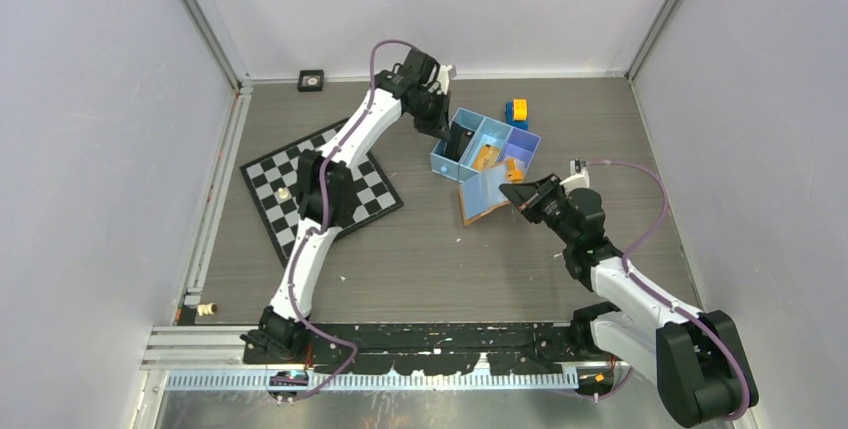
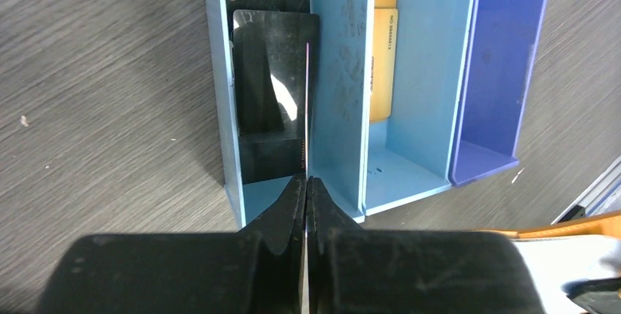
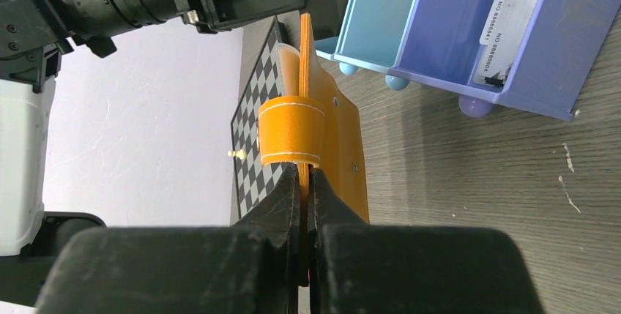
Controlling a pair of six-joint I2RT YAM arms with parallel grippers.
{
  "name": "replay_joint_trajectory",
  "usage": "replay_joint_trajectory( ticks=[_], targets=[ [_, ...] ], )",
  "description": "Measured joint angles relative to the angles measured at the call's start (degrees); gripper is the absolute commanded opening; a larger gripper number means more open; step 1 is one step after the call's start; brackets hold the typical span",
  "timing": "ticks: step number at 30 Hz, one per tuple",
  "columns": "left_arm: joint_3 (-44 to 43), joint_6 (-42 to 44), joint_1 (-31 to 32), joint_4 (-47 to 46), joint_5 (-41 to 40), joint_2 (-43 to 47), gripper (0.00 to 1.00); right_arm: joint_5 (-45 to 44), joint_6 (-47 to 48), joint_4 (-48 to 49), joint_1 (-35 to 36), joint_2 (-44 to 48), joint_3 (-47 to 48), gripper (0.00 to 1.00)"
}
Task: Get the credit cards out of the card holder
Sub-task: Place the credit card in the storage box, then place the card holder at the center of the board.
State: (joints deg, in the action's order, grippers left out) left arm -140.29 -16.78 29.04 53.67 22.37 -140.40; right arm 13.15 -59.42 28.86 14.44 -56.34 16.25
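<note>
The orange card holder (image 1: 483, 192) stands on edge in front of the blue tray (image 1: 440, 162). My right gripper (image 1: 520, 194) is shut on it. In the right wrist view the holder (image 3: 338, 146) rises from my right gripper (image 3: 306, 175), its closing tab curled over. My left gripper (image 1: 456, 142) is over the tray's left compartment. In the left wrist view my left gripper (image 2: 307, 182) is shut on a thin card (image 2: 306, 109) seen edge-on. Black cards (image 2: 267, 109) lie in that compartment. A gold card (image 2: 382, 65) lies in the middle one and a white card (image 3: 505, 21) in the purple one.
A chessboard (image 1: 320, 189) with a small pale piece (image 1: 284, 193) lies left of the tray under the left arm. A yellow-and-blue block (image 1: 517, 111) sits behind the tray. A small black square (image 1: 311, 80) sits at the back wall. A small pale object (image 1: 207, 308) lies near the front left.
</note>
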Motion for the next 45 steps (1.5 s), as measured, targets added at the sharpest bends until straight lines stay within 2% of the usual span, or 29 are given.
replay_joint_trajectory(
  ticks=[3, 6, 10, 13, 14, 15, 17, 20, 22, 23, 27, 29, 34, 37, 40, 45],
  targets=[
    [-0.42, 0.72, 0.44, 0.7, -0.2, -1.33, 0.27, -0.07, -0.02, -0.15, 0.0, 0.07, -0.09, 0.0],
    [-0.46, 0.85, 0.7, 1.44, -0.66, -1.84, 0.46, -0.11, -0.02, -0.26, 0.0, 0.11, -0.11, 0.0],
    [-0.09, 0.79, 1.18, 2.34, -3.08, -0.94, 0.6, -0.22, -0.02, -0.26, 0.0, 0.11, -0.11, 0.01],
    [5.86, 0.15, 1.68, 1.73, -4.79, 4.39, 0.67, 0.02, -0.13, 0.17, 0.0, 0.11, -0.17, 0.0],
    [12.92, -1.25, 2.03, 1.03, -5.22, 11.82, 0.68, 0.72, -0.55, 1.6, 0.0, 0.11, -0.59, 0.01],
    [13.94, -1.64, 2.12, 0.68, -5.25, 13.55, 0.71, 0.79, -0.59, 1.7, 0.0, 0.11, -0.61, 0.01],
    [28.24, -5.05, 3.06, -9.97, -6.12, 24.24, 0.8, 2.51, -1.62, 4.39, -0.04, -0.17, -1.18, 0.0],
    [49.94, -10.32, 5.44, -20.46, -6.43, 40.41, 0.95, 5.27, -3.15, 8.37, -0.04, -0.31, -1.27, 0.01],
    [65.35, -13.97, 7.41, -29.97, -6.01, 51.01, 0.99, 7.06, -3.82, 11.34, -0.04, -0.2, -1.27, 0.01],
    [70.05, -15.02, 8.0, -32.41, -5.66, 54.14, 1.0, 7.52, -4.0, 12.0, -0.04, -0.07, -1.27, 0.0],
    [86.95, -19.45, 7.54, -46.27, -2.69, 62.34, 1.0, 9.46, -5.05, 15.72, -0.04, 0.72, -1.27, 0.0],
    [92.15, -21.75, 7.19, -52.5, -1.27, 63.82, 1.0, 10.43, -5.97, 18.56, -0.04, 0.63, -1.33, 0.01],
    [98.9, -27.96, 6.25, -67.6, 2.36, 63.14, 0.99, 12.94, -9.68, 27.21, -0.04, -2.73, -1.86, 0.0],
    [102.03, -33.59, 5.05, -80.7, 5.22, 60.85, 0.9, 14.19, -11.54, 31.17, -0.04, -6.05, -1.95, 0.0],
    [104.41, -38.73, 4.04, -91.6, 7.72, 58.03, 0.74, 15.17, -13.09, 34.14, -0.04, -9.25, -1.95, 0.0],
    [104.61, -43.58, 3.02, -100.65, 10.36, 55.15, 0.26, 15.91, -15.54, 38.38, -0.44, -14.21, -1.84, 0.01]
  ],
)
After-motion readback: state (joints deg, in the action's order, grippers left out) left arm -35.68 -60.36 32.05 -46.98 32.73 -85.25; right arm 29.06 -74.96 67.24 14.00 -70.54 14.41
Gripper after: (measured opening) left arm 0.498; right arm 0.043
